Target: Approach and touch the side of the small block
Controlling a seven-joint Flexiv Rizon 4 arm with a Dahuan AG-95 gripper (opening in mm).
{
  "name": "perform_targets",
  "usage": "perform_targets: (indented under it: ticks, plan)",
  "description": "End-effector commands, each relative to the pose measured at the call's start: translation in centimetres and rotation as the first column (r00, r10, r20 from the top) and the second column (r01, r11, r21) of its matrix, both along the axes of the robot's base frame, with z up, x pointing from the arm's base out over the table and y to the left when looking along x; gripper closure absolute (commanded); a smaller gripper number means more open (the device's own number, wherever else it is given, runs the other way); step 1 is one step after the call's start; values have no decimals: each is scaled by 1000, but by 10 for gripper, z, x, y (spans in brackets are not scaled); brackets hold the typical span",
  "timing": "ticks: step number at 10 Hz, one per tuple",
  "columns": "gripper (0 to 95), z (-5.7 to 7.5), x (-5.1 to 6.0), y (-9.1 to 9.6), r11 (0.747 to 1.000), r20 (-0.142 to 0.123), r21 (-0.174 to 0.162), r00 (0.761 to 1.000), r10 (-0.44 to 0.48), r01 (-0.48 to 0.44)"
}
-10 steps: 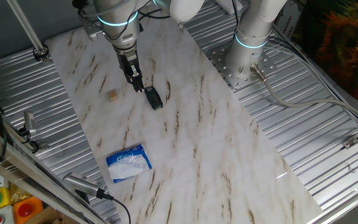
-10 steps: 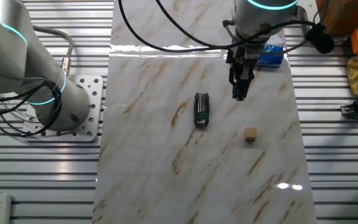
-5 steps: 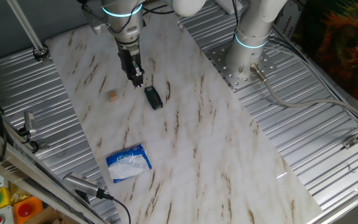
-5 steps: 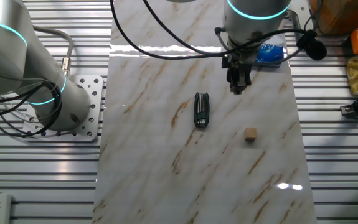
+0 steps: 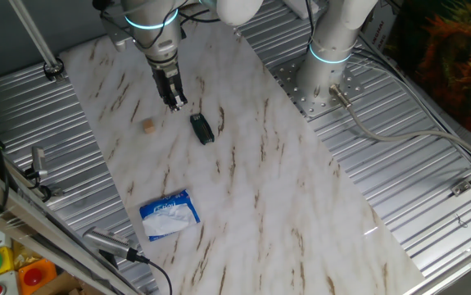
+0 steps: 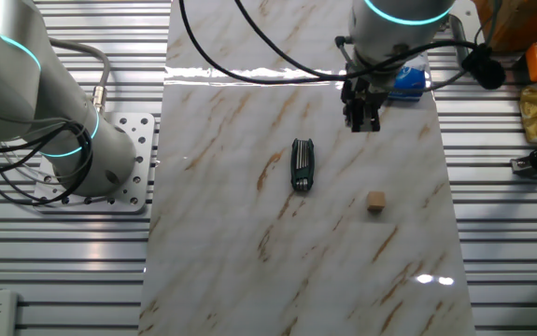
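Observation:
The small block point(image 5: 148, 125) is a tiny tan cube lying alone on the marble board; it also shows in the other fixed view point(image 6: 375, 202). My gripper point(image 5: 175, 103) hangs above the board between the block and the black oblong object point(image 5: 203, 129). It is apart from both and touches nothing. In the other fixed view the gripper point(image 6: 361, 122) is well behind the block. Its fingers look closed together and hold nothing.
A blue-white packet point(image 5: 169, 215) lies near one end of the marble board point(image 5: 243, 205); in the other fixed view the packet point(image 6: 408, 82) is partly hidden behind the arm. The black object point(image 6: 303, 165) lies beside the block. Ribbed metal table point(image 5: 399, 188) surrounds the board. A second arm's base point(image 5: 321, 74) stands at the board's edge.
The gripper has barely moved. The block, black object and packet have not moved.

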State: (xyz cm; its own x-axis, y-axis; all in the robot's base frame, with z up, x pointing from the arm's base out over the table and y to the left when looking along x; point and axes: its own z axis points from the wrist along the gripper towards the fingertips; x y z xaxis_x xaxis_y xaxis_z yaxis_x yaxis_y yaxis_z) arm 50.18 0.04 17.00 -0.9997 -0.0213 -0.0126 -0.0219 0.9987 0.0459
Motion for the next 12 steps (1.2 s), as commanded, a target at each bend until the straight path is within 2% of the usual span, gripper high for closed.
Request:
perform_targets:
  ticks: [1,9,10,12]
  plan:
    - [950,1,-2,0,1000,2,2,1000,-12,12]
    - [950,0,-1,3,1000,2,-2,1000,-6,6]
    - [950,-2,1,7,1000,3,-5,1000,-8,8]
    - [950,-16,11,14,1000,6,-7,1000,-1,1]
